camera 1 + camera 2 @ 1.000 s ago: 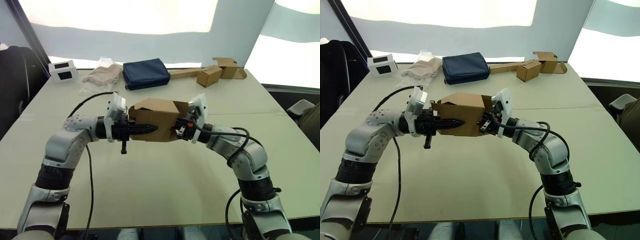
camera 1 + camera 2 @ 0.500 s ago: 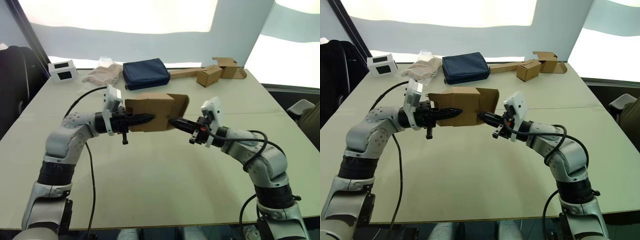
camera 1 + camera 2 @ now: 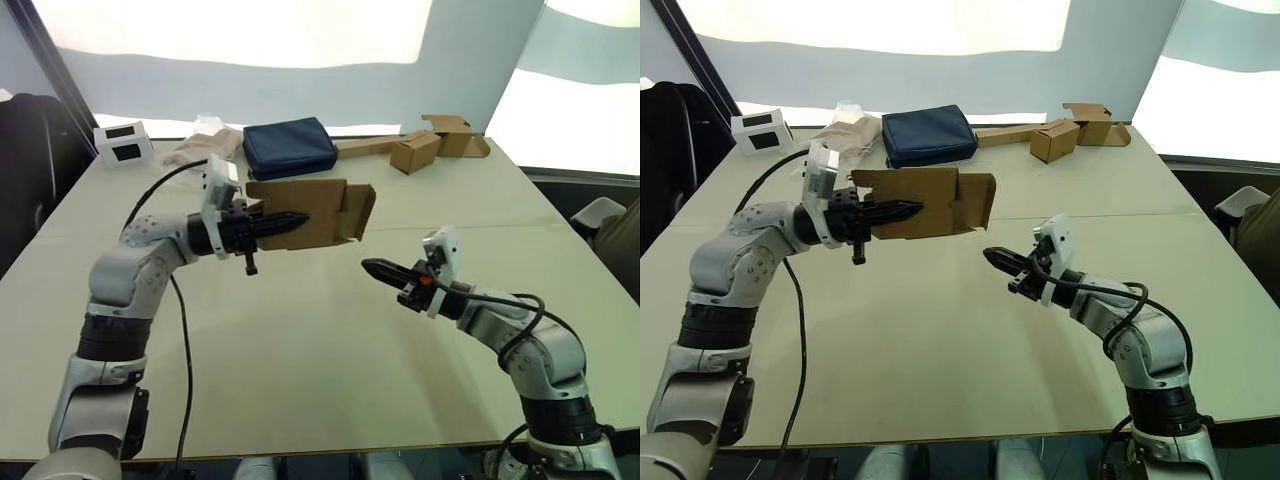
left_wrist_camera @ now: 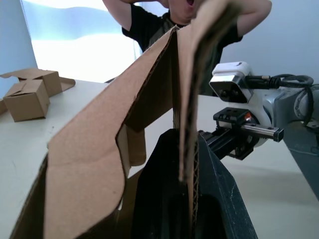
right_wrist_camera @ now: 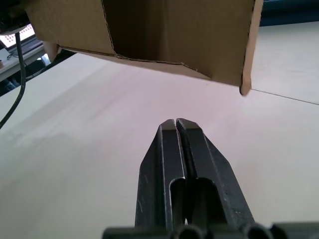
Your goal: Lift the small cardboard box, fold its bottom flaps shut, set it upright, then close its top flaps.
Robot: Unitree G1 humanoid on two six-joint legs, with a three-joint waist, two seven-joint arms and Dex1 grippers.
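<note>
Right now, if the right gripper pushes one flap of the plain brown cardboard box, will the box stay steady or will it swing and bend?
The plain brown cardboard box hangs in the air, pinched only by the left gripper on one wall, so it would probably swing. Its thin corrugated wall probably flexes. It looks empty, so likely light. The right gripper is shut, apart from it.

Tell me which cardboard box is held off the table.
The small cardboard box, clamped by the left gripper on one wall. The two smaller tan boxes rest at the table's far edge.

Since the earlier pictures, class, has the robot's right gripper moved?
Yes. The right gripper has pulled off the small cardboard box, back toward the robot and lower, farther from the navy pouch.
</note>
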